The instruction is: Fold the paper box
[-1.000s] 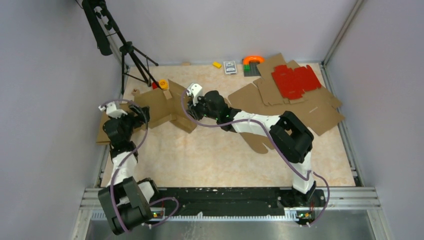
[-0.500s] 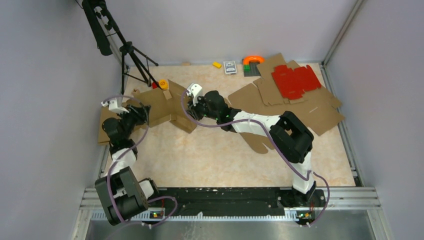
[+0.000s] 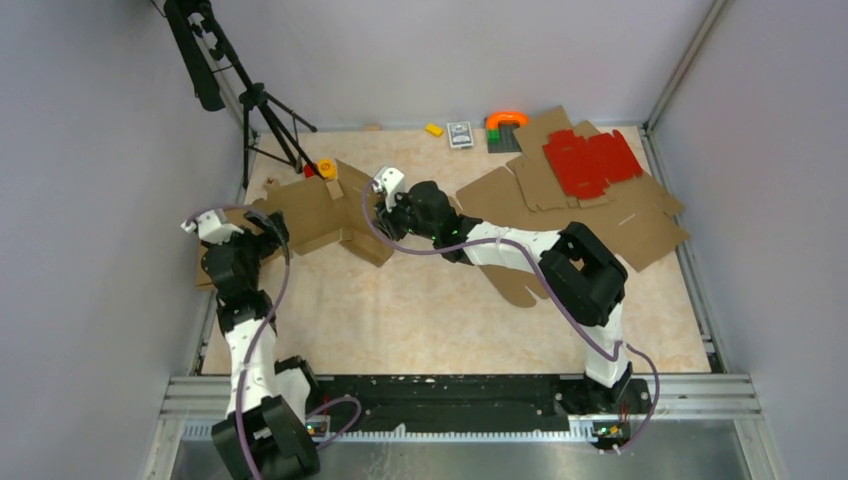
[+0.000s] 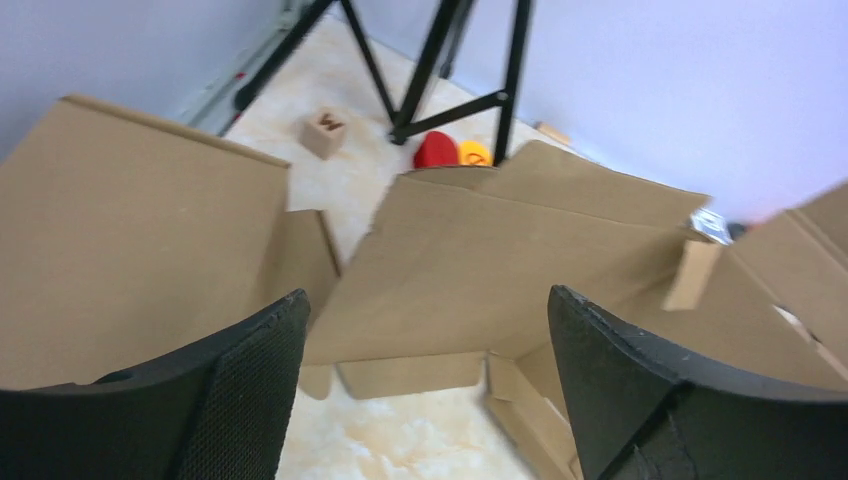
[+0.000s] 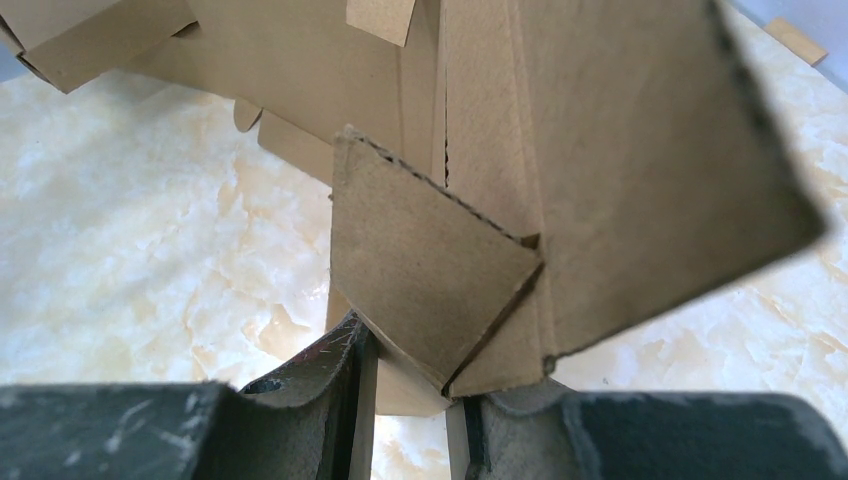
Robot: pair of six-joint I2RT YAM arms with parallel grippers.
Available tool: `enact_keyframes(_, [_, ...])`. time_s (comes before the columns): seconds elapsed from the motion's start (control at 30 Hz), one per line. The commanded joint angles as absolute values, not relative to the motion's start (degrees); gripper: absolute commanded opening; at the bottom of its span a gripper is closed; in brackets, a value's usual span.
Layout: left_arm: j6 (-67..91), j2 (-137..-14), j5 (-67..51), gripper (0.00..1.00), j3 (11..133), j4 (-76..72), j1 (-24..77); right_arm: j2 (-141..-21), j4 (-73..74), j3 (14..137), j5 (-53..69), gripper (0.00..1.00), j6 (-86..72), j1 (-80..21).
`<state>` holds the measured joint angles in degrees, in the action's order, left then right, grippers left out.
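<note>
The paper box (image 3: 322, 212) is a brown cardboard piece, partly folded, at the back left of the table. My right gripper (image 3: 379, 222) is shut on its right corner; in the right wrist view the folded flaps of the box (image 5: 600, 150) are pinched between the jaws of the right gripper (image 5: 410, 350). My left gripper (image 3: 268, 226) hovers at the box's left side, open and holding nothing. In the left wrist view the left gripper (image 4: 425, 300) faces a raised wall of the box (image 4: 520, 250), with a flat panel (image 4: 130, 230) to the left.
A black tripod (image 3: 260, 110) stands behind the box, with a red and orange toy (image 3: 322, 168) and a small wooden block (image 4: 325, 132) by its feet. Flat cardboard sheets (image 3: 640, 225) with a red sheet (image 3: 590, 160) on top lie back right. Small items (image 3: 460, 134) line the back wall.
My left gripper stayed wide open, and its arm rose and shifted a little. The right gripper and box corner have not moved.
</note>
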<state>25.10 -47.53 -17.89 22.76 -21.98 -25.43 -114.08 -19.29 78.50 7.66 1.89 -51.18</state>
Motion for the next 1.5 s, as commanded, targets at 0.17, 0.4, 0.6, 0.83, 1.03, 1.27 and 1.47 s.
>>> enact_keyframes(0.17, [17.11,-62.33,-21.87,0.99,30.35,-28.38,-26.58,-113.93,-12.80,78.02,10.02,0.20,1.20,-51.03])
enact_keyframes(0.4, [21.91,-69.13,-30.86,0.99,29.61,-42.60,-32.75,-113.54,-13.05,77.78,10.37,0.20,1.35,-51.01])
enact_keyframes(0.6, [32.43,-79.64,-44.12,0.82,30.25,-59.08,-34.34,-113.40,-12.96,77.78,10.28,0.19,1.47,-50.98])
enact_keyframes(0.83, [48.73,-90.21,-55.15,0.54,31.25,-84.80,-34.27,-113.16,-12.83,77.96,10.72,0.19,1.42,-50.91])
enact_keyframes(1.03, [53.54,-92.17,-56.77,0.27,29.99,-91.98,-33.38,-113.16,-12.66,78.13,10.90,0.19,1.31,-50.97])
enact_keyframes(1.27, [38.81,-80.09,-52.42,0.14,25.66,-71.22,-28.53,-112.76,-11.63,78.44,8.82,0.16,1.09,-50.83])
enact_keyframes(1.47, [25.19,-64.39,-39.09,0.00,21.12,-48.66,-19.56,-112.12,-11.13,78.22,7.38,0.16,0.87,-50.66])
